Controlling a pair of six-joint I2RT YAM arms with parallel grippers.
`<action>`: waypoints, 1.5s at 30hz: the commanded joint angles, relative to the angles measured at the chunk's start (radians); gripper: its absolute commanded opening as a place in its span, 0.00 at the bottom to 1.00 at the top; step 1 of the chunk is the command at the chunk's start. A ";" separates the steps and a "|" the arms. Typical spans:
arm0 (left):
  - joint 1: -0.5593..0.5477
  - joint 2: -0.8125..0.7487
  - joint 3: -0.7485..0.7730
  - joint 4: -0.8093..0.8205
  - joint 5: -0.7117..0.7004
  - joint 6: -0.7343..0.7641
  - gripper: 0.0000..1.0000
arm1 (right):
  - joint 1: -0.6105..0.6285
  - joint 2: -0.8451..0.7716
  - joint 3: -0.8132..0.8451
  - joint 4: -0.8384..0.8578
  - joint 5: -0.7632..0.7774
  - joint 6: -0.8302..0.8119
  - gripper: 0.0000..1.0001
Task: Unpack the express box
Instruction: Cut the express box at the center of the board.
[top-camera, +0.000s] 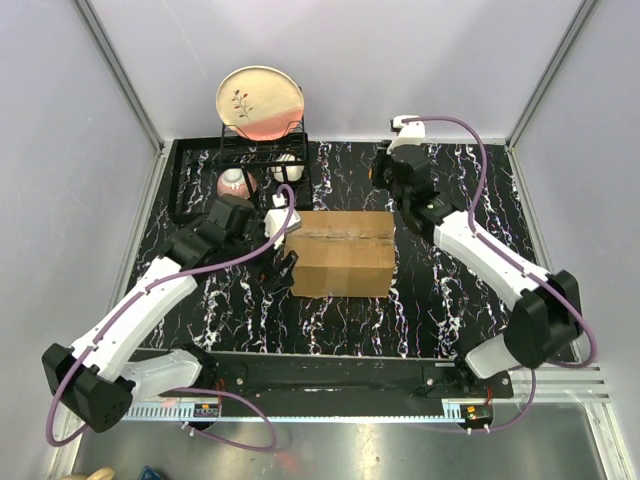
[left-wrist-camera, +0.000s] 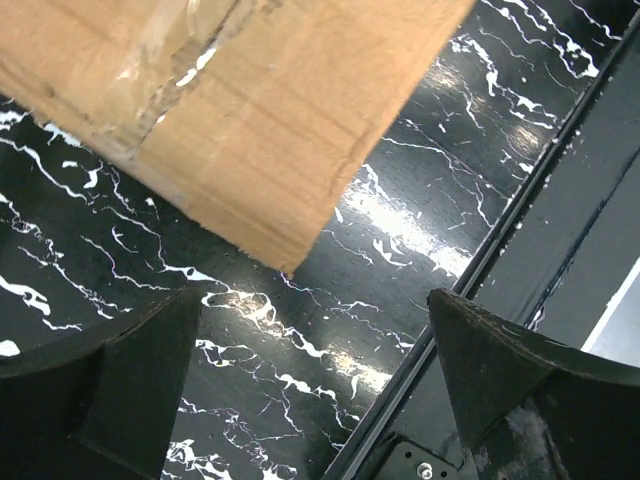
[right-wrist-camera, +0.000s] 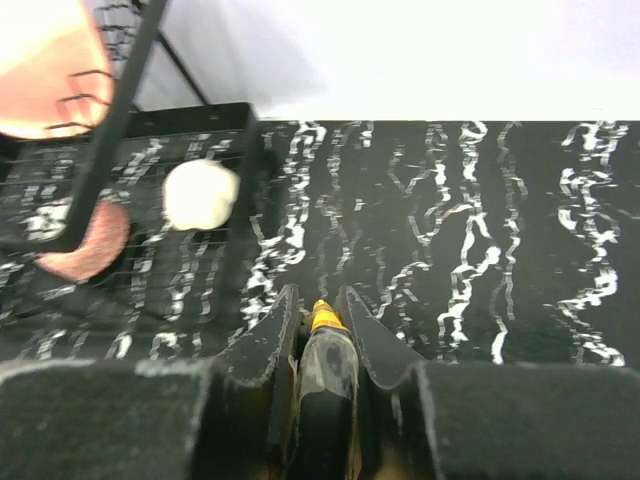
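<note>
step: you are readying the tape cut | express box (top-camera: 345, 255) sitting closed on the table (top-camera: 440, 300) | left tool (left-wrist-camera: 315, 335) gaping beside it | right tool (top-camera: 384, 172) clamping a yellow-tipped implement (right-wrist-camera: 325, 335) | next: you are needing it over the seam

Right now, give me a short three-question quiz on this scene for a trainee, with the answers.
1. True or false: the express box has its top flaps closed.
2. The left gripper is: A open, B shut on the box, C out of view.
3. Fill in: the right gripper is shut on a ___-tipped tool.
Key: 1 true; 2 A; 3 yellow.
</note>
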 joint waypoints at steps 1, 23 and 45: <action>0.065 -0.001 -0.011 0.136 0.061 -0.035 0.99 | -0.002 0.100 0.085 0.030 0.174 -0.116 0.00; 0.105 0.071 -0.058 0.240 0.101 -0.038 0.99 | 0.098 0.120 -0.108 -0.134 0.172 0.002 0.00; 0.105 0.217 -0.069 0.396 0.113 -0.048 0.99 | 0.212 -0.202 -0.260 -0.449 0.155 0.364 0.00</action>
